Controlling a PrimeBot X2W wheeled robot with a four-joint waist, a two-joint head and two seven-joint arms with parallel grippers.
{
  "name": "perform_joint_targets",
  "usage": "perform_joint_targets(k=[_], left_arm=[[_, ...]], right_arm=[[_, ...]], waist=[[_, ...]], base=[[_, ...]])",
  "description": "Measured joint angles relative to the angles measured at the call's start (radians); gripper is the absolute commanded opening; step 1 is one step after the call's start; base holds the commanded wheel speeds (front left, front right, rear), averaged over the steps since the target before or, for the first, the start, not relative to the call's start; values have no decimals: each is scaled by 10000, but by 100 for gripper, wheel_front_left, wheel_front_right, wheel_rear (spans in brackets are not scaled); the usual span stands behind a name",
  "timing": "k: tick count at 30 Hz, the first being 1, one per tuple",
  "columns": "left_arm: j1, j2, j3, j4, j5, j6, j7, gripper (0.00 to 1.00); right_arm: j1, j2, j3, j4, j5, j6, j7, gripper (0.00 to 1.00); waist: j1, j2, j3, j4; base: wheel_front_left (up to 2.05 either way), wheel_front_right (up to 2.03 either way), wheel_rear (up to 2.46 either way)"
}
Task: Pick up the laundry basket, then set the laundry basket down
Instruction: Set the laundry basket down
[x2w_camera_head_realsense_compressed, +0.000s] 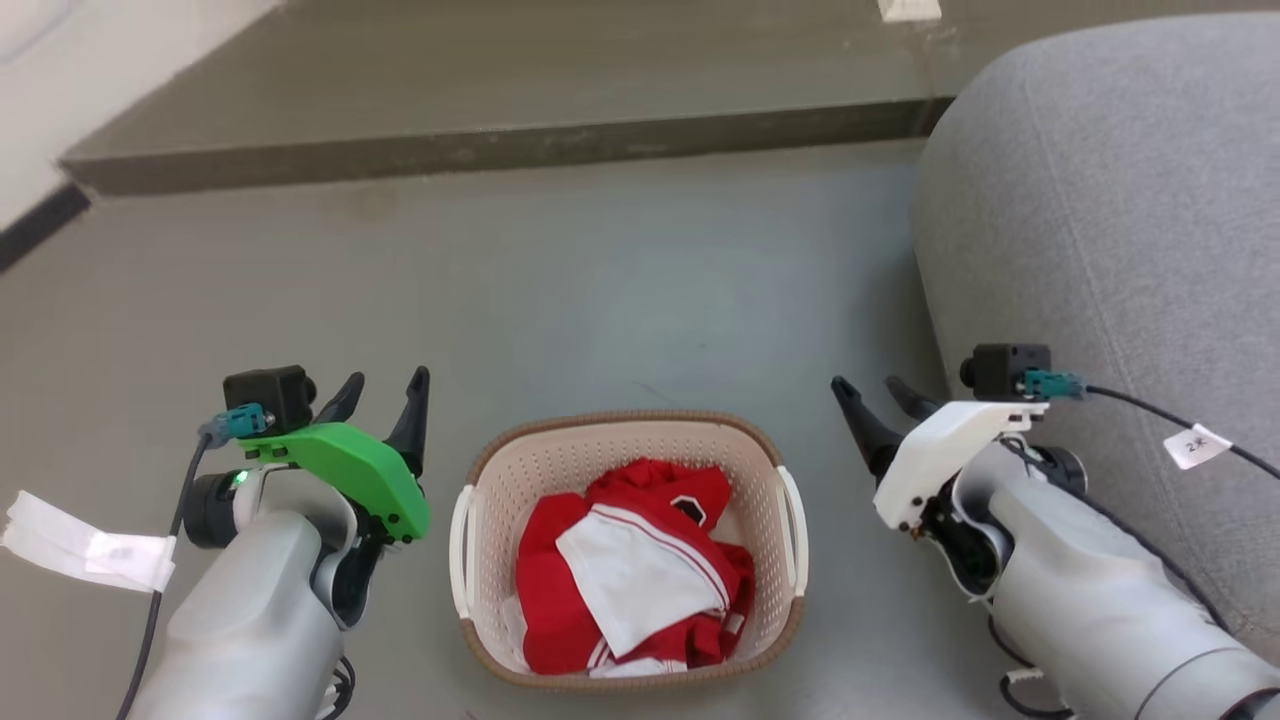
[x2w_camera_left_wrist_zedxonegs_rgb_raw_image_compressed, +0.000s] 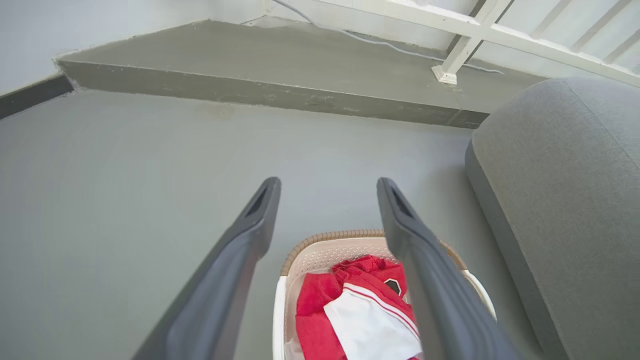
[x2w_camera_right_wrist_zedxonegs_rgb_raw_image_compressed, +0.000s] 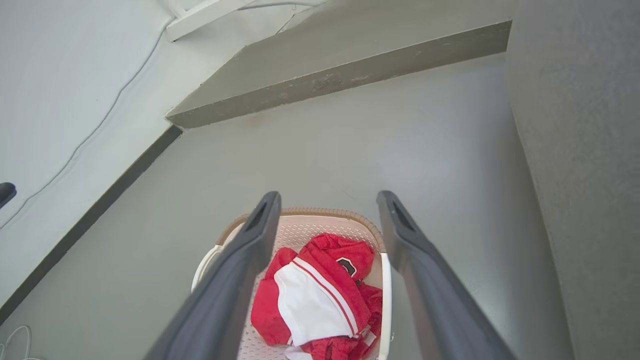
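Now we see one laundry basket (x2w_camera_head_realsense_compressed: 620, 418) on the grey floor (x2w_camera_head_realsense_compressed: 600, 280), between our left gripper (x2w_camera_head_realsense_compressed: 388, 378) and right gripper (x2w_camera_head_realsense_compressed: 865, 384), opening upward. Its two handles (x2w_camera_head_realsense_compressed: 458, 545) face sideways, one toward each gripper; its long axis we cannot tell. Both grippers have fingers apart. One red-white garment (x2w_camera_head_realsense_compressed: 560, 600) lies inside.

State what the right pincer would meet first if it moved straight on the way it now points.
Most likely the grey floor just past the far rim of the laundry basket; the open right pincer aims over it. Depth is hard to judge.
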Motion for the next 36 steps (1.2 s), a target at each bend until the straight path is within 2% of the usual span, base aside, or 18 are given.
perform_joint_targets(k=[9, 14, 23, 29, 36], left_arm=[[804, 311, 725, -1649, 1039, 10, -2, 100], [1403, 355, 1241, -2491, 1542, 128, -2, 100], [2505, 546, 2408, -4207, 2345, 625, -2, 100], [3177, 506, 2780, -5166, 2989, 671, -27, 100], [3902, 443, 3499, -6195, 3568, 961, -29, 100]], right_arm=[[0, -677, -1110, -899, -825, -44, 0, 100], [65, -966, -1695, -1645, -1336, -226, 0, 100], [967, -1214, -3032, -3611, -2614, -838, -2, 100], [1666, -1465, -4199, -4961, -3409, -1273, -21, 100], [2686, -1507, -4857, -6042, -4228, -1463, -33, 100]], waist=[[0, 0, -948, 21], [0, 0, -1306, 47], [0, 0, -1578, 15], [0, 0, -1637, 2], [0, 0, -1659, 35]], base=[[0, 0, 0], [0, 0, 0], [0, 0, 0], [0, 0, 0], [0, 0, 0]])
